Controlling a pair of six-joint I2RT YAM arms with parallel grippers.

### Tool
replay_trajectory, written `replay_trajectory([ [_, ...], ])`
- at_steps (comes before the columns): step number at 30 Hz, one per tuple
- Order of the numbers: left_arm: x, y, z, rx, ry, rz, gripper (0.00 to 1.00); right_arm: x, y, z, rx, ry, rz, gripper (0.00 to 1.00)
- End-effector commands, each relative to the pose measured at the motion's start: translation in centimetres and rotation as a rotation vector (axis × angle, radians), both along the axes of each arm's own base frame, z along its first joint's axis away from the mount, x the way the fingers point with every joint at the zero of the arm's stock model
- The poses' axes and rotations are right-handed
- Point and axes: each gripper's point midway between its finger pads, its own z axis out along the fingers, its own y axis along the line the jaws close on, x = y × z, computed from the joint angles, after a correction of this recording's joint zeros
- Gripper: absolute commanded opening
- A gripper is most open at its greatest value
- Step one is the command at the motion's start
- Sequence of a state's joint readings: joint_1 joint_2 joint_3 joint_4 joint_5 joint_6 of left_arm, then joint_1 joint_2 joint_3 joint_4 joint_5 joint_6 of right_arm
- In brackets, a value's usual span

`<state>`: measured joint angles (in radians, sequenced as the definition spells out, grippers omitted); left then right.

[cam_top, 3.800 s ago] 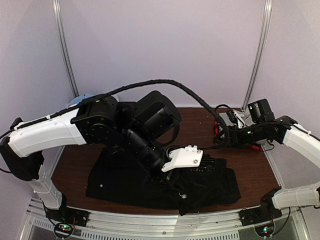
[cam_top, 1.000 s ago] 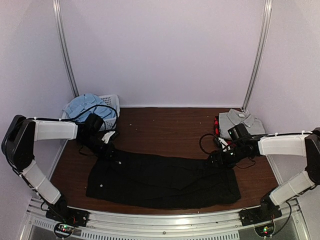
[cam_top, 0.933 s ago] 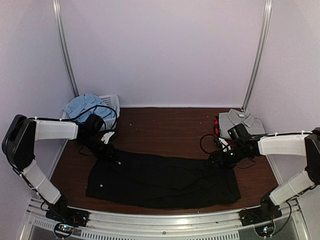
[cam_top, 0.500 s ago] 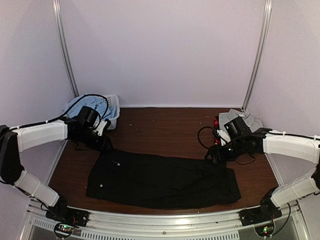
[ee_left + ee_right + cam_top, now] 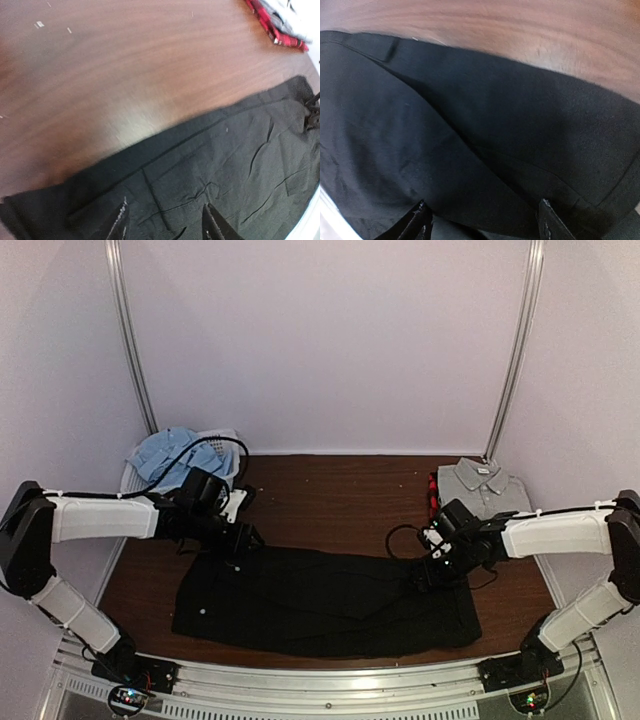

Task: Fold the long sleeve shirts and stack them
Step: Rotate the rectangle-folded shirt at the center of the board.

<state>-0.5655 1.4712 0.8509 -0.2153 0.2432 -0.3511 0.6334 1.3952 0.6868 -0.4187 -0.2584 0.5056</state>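
Black garment between two low arms

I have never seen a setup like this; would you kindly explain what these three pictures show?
This is a robot with two arms bolted at the near edge of a wooden table. The wide picture comes from a fixed camera above and behind the arms. The other two come from small cameras on the wrists, each looking past its own pincer. A black garment lies on the table. The left pincer and the right pincer hang open over its far edge, holding nothing. At the far right lies a folded grey shirt, with a red plaid shirt showing at its edge. At the far left, a light blue shirt sits in a white basket.
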Motion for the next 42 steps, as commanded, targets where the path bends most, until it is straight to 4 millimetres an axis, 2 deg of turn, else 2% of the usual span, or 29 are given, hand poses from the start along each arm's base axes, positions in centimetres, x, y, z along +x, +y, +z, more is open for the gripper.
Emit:
replay_trajectory([
  [1, -0.2, -0.9, -2.3, -0.003, 0.013, 0.005, 0.50, 0.5, -0.9, -2.2, -0.069, 0.020, -0.039, 0.73],
  [6, -0.5, 0.8, -4.9, 0.072, 0.028, 0.052, 0.50, 2.0, -1.5, -2.9, -0.146, -0.004, -0.062, 0.73],
  [10, -0.9, 3.6, -7.3, 0.194, 0.046, 0.131, 0.50, 3.4, -2.7, -2.8, -0.262, -0.031, -0.062, 0.74],
  [14, -2.0, 6.3, -9.2, 0.293, 0.078, 0.208, 0.48, 5.6, -2.7, -2.7, -0.344, -0.060, -0.024, 0.77],
  [18, -3.8, 8.2, -10.8, 0.330, 0.122, 0.268, 0.45, 8.7, -0.7, -3.6, -0.362, -0.074, 0.055, 0.77],
  [22, -5.7, 9.3, -11.4, 0.312, 0.164, 0.313, 0.44, 12.8, 2.4, -4.6, -0.351, -0.116, 0.121, 0.77],
  [25, -7.0, 9.7, -11.2, 0.265, 0.173, 0.361, 0.43, 16.3, 5.4, -4.5, -0.306, -0.172, 0.156, 0.77],
  [27, -7.7, 9.3, -10.8, 0.220, 0.168, 0.371, 0.42, 18.3, 7.6, -4.5, -0.267, -0.196, 0.187, 0.77],
  [28, -7.9, 9.0, -10.6, 0.200, 0.160, 0.371, 0.42, 19.3, 8.3, -5.4, -0.270, -0.198, 0.198, 0.77],
  [29, -8.1, 8.4, -10.3, 0.176, 0.148, 0.361, 0.42, 21.0, 9.7, -4.8, -0.252, -0.226, 0.207, 0.78],
  [33, -9.0, 5.9, -10.0, 0.120, 0.146, 0.290, 0.42, 25.0, 12.2, -5.3, -0.266, -0.284, 0.255, 0.78],
  [36, -10.0, 3.7, -10.4, 0.120, 0.156, 0.217, 0.42, 28.2, 12.7, -5.1, -0.324, -0.358, 0.276, 0.81],
  [38, -10.4, 1.5, -10.5, 0.118, 0.156, 0.143, 0.43, 30.1, 12.5, -4.2, -0.353, -0.415, 0.281, 0.83],
  [42, -11.2, -4.4, -9.8, 0.100, 0.130, -0.044, 0.43, 31.7, 12.4, 0.0, -0.338, -0.517, 0.259, 0.89],
])
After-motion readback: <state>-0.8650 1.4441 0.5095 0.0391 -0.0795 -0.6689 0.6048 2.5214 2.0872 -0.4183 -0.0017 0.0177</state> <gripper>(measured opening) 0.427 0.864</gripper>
